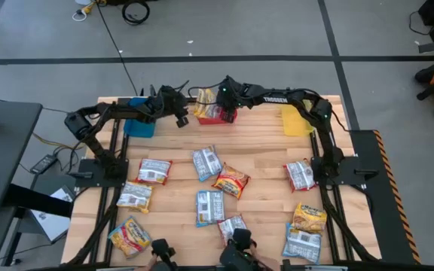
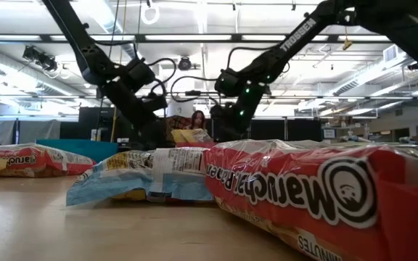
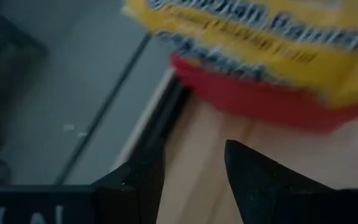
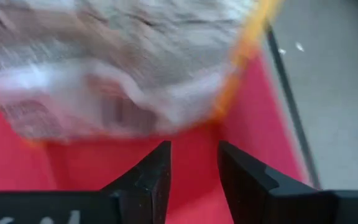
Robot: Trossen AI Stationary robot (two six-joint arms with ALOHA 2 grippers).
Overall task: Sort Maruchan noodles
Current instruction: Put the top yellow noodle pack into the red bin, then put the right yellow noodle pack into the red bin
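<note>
A yellow-orange Maruchan packet (image 1: 206,110) lies in the red bin (image 1: 227,117) at the table's far edge, its top rising above the rim; it also shows in the left wrist view (image 3: 260,37) and the right wrist view (image 4: 117,62). My right gripper (image 1: 224,96) hovers open just above the bin and this packet, its fingers (image 4: 194,168) empty. My left gripper (image 1: 181,114) is open and empty just left of the red bin, above the wood (image 3: 194,180). Several more packets lie flat on the table, such as a blue-white packet (image 1: 206,162) and a red one (image 1: 232,181).
A blue bin (image 1: 139,124) stands at the far left and a yellow bin (image 1: 296,120) at the far right. Loose packets are spread over the middle and near part of the table (image 1: 262,150); a red packet (image 2: 325,196) lies right before the low camera.
</note>
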